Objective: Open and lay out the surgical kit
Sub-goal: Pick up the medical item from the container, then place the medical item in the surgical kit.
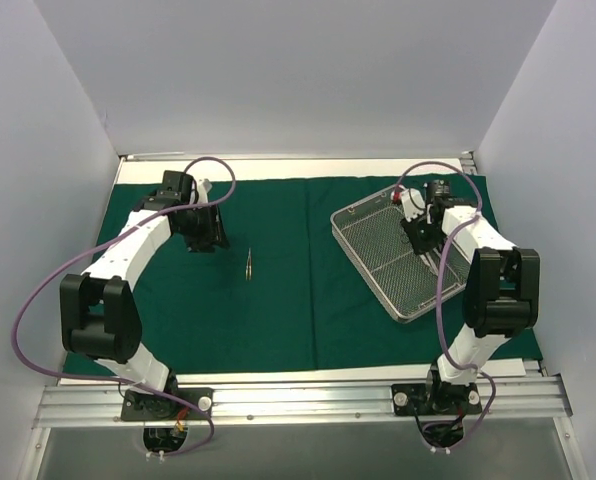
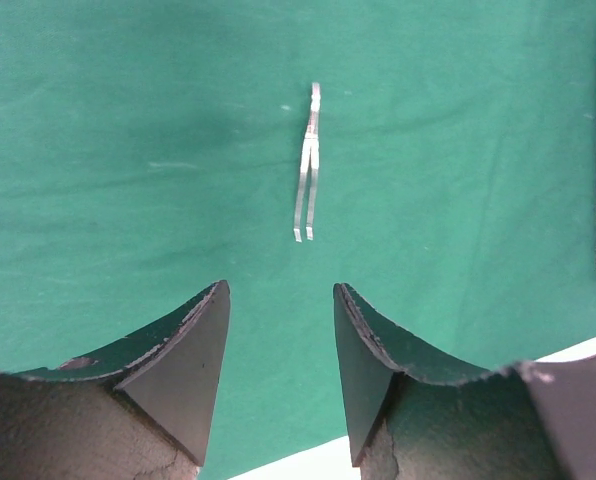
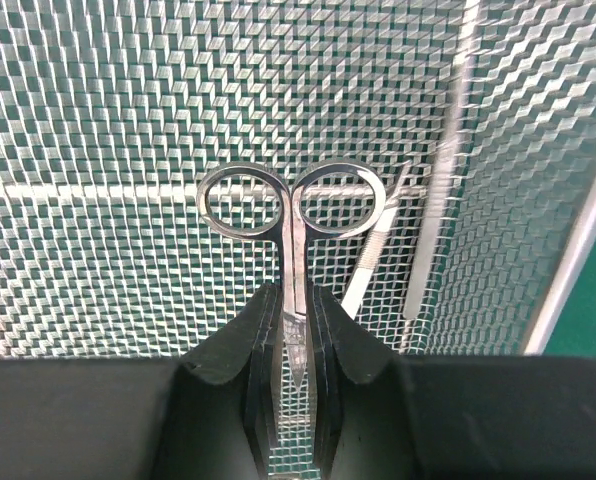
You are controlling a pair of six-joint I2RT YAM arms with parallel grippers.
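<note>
The right gripper pinches the scissors by their closed blades, light slick steel likely to swivel, while the left gripper gapes empty by the tweezers.

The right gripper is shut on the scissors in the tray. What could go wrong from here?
The right gripper pinches the scissors by the thin blades alone, rings free, so they may pivot or slip when lifted. A slim instrument lies close beside them in the mesh tray; it might catch and be dragged along.

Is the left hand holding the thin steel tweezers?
No, the thin steel tweezers lie on the dark green cloth, beyond the open left hand.
</note>
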